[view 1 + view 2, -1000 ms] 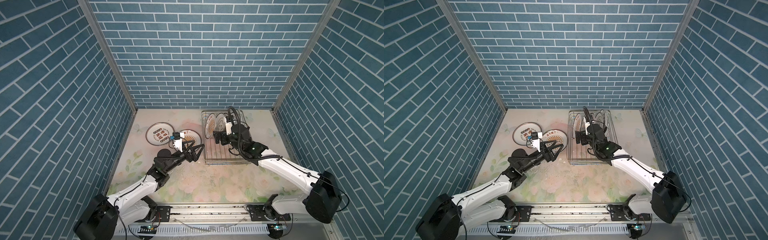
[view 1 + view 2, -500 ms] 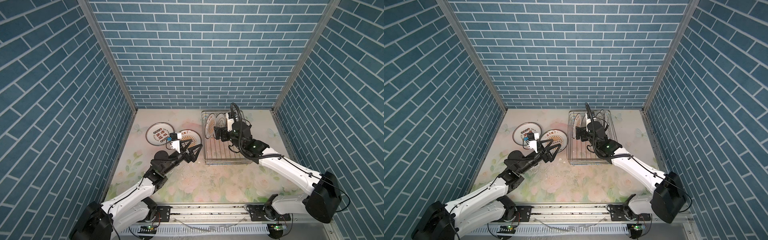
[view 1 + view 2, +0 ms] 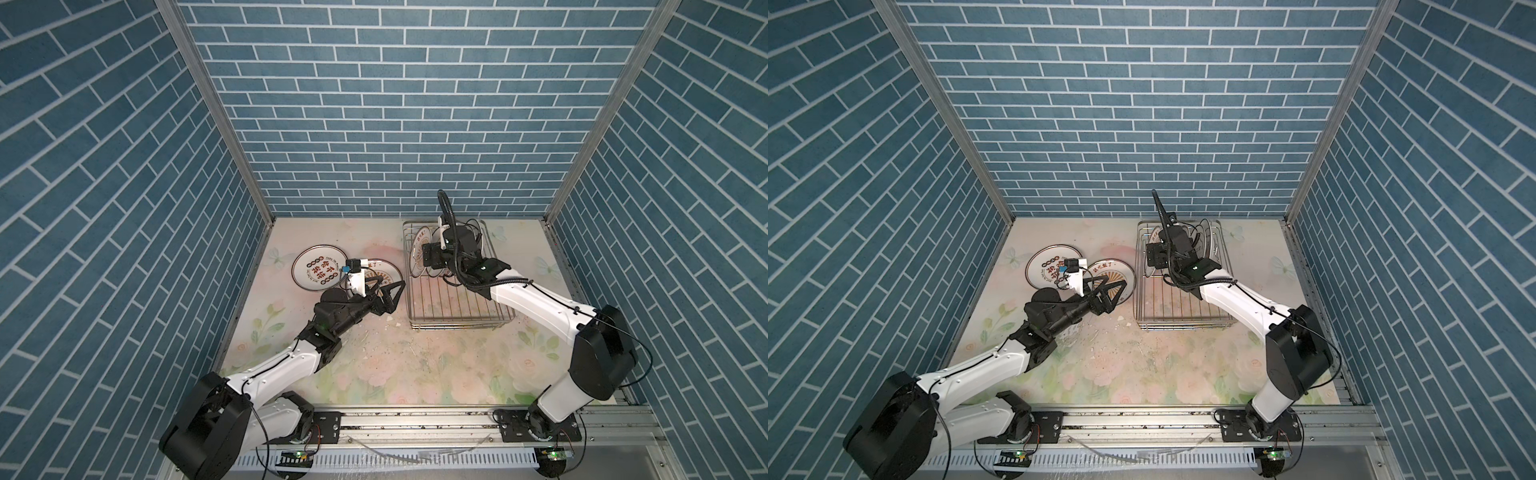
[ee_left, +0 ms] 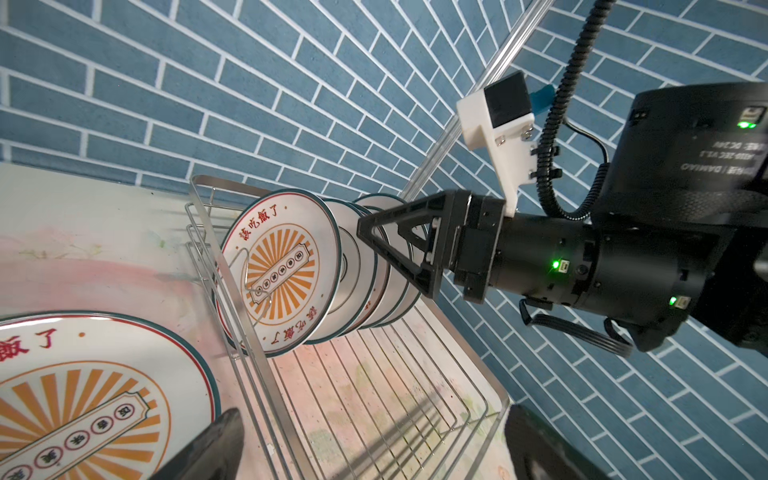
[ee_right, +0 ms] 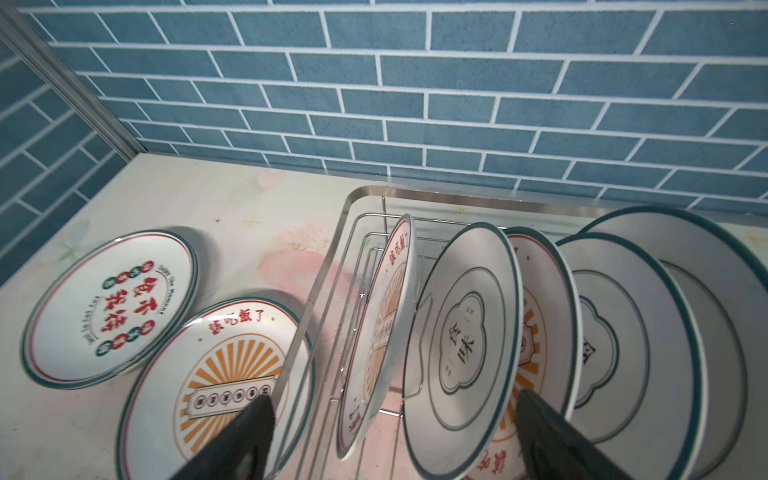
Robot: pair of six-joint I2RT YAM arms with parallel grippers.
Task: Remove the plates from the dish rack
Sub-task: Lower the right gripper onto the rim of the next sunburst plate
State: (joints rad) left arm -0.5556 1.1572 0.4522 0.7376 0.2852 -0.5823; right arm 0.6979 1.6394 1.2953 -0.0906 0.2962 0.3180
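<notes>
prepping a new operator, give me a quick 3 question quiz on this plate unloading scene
1. True or false: the dish rack holds no plates.
2. In the right wrist view, how many plates stand in the rack? A three, B five, C eight.
3. Which hand straddles plates in the rack?

Key: 1 false. 2 B. 3 the right hand; the left hand is open near the sunburst plate lying on the table.
</notes>
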